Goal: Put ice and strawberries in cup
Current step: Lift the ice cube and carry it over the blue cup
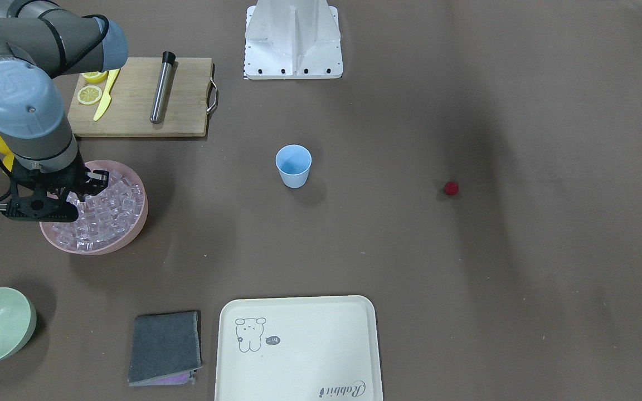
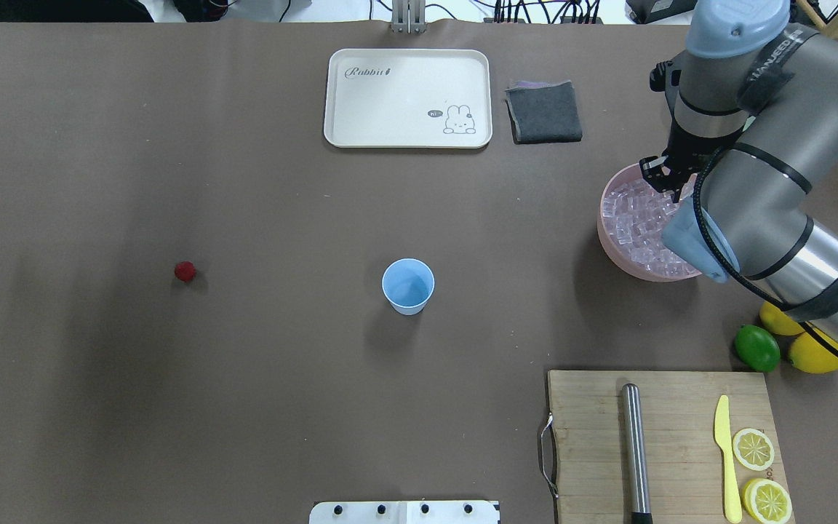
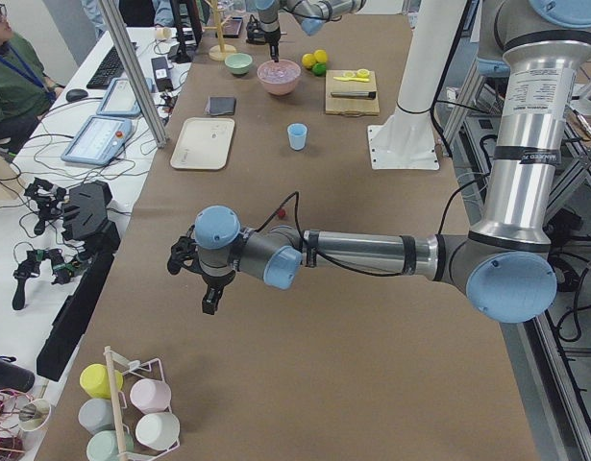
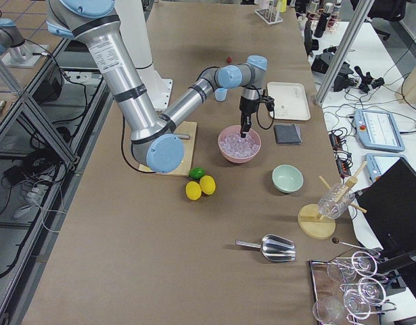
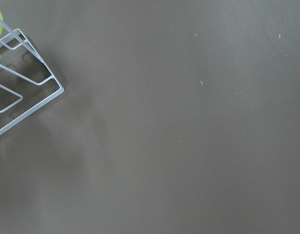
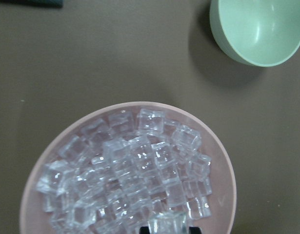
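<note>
While pink bowl (image 6: 219, 200) brims w/ ice (image 6: 130, 170), right tool (image 6: 167, 228) grips 1 cube; cup (image 2: 408, 286) empty.

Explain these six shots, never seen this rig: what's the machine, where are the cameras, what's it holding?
Two robot arms work at a brown table. Four pictures come from fixed cameras: front, overhead, each table end. Two come from wrist cameras. The right gripper is over a large pink bowl of small clear ice cubes, gripping one. The left gripper hangs over the table, state unclear. A small light blue plastic cup, empty, and a small dark red berry wait apart.
</note>
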